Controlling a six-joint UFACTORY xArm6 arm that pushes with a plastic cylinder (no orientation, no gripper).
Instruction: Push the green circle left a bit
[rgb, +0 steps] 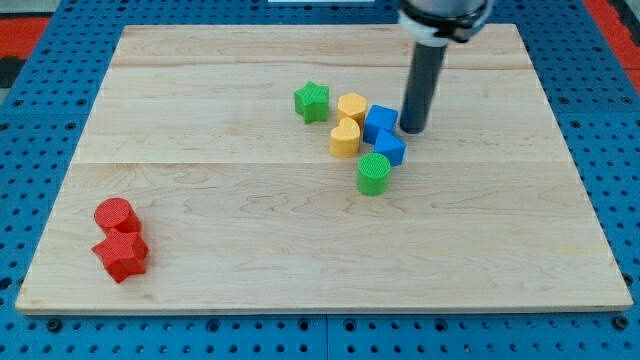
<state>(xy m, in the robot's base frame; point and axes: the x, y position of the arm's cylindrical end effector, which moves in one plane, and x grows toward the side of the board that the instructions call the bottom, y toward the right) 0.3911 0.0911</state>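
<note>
The green circle (373, 173) stands on the wooden board (250, 220), right of the middle. It touches the lower of two blue blocks (389, 148). My tip (412, 130) is above and to the right of the green circle, just right of the upper blue block (379, 123). The tip is apart from the green circle.
A yellow heart (345, 138) and a yellow hexagon (351, 107) sit left of the blue blocks. A green star (312, 102) lies further left. A red cylinder (114, 215) and a red star (122, 256) sit near the bottom left corner.
</note>
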